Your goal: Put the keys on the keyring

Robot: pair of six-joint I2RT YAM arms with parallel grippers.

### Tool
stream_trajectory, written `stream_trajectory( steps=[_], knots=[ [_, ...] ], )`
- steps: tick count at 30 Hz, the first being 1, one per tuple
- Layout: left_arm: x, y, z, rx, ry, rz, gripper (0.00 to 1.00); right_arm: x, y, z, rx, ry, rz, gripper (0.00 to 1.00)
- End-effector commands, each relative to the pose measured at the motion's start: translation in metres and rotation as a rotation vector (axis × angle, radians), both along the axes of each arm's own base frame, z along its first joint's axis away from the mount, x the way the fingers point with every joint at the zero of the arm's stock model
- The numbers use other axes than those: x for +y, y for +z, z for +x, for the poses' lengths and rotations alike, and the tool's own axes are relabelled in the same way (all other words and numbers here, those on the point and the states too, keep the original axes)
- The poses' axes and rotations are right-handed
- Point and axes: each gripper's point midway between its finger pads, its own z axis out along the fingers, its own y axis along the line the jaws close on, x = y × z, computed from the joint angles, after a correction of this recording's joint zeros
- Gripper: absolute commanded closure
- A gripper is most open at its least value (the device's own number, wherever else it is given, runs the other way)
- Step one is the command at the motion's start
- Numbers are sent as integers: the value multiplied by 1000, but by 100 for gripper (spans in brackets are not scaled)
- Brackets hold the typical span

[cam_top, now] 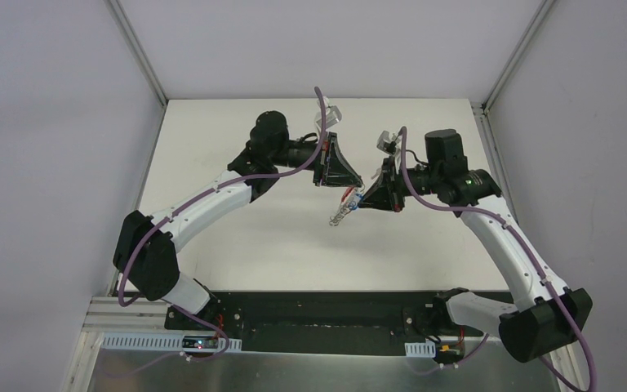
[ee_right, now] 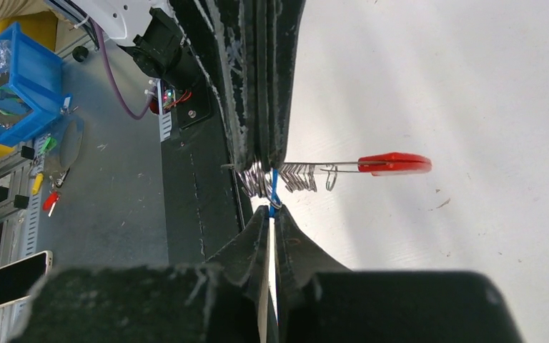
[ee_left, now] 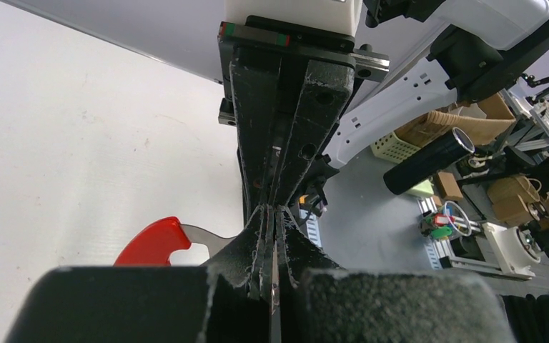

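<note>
Both arms meet tip to tip above the middle of the white table [cam_top: 237,229]. My left gripper [cam_top: 359,183] [ee_left: 274,229] is shut on the metal end of the keyring [cam_top: 342,212]. The ring's red band [ee_left: 154,241] [ee_right: 393,163] sticks out sideways, and its silvery rings [ee_right: 297,176] hang in a row. My right gripper [cam_top: 364,198] [ee_right: 271,214] is shut on the blue key [ee_right: 274,187], held right against the rings where the left fingers [ee_right: 257,93] pinch them. Only the blue key shows over the table.
The black base rail [cam_top: 318,314] and both arm bases run along the near edge. White walls enclose the table on the left, back and right. Off the table I see a blue bin [ee_right: 11,86] and a phone [ee_right: 18,279].
</note>
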Motion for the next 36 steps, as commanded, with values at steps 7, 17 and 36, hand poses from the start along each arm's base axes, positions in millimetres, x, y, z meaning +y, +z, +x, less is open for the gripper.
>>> stream_trajectory(
  steps=[7,17,36],
  knots=[
    [3,17,1,-60,-3,-61,100,-3,28,6,-102,-30,6,76],
    [4,13,-3,-58,-27,-58,100,-10,55,9,-200,-62,22,55],
    [3,14,-3,-52,-30,-64,100,0,53,12,-134,-14,60,74]
  ],
)
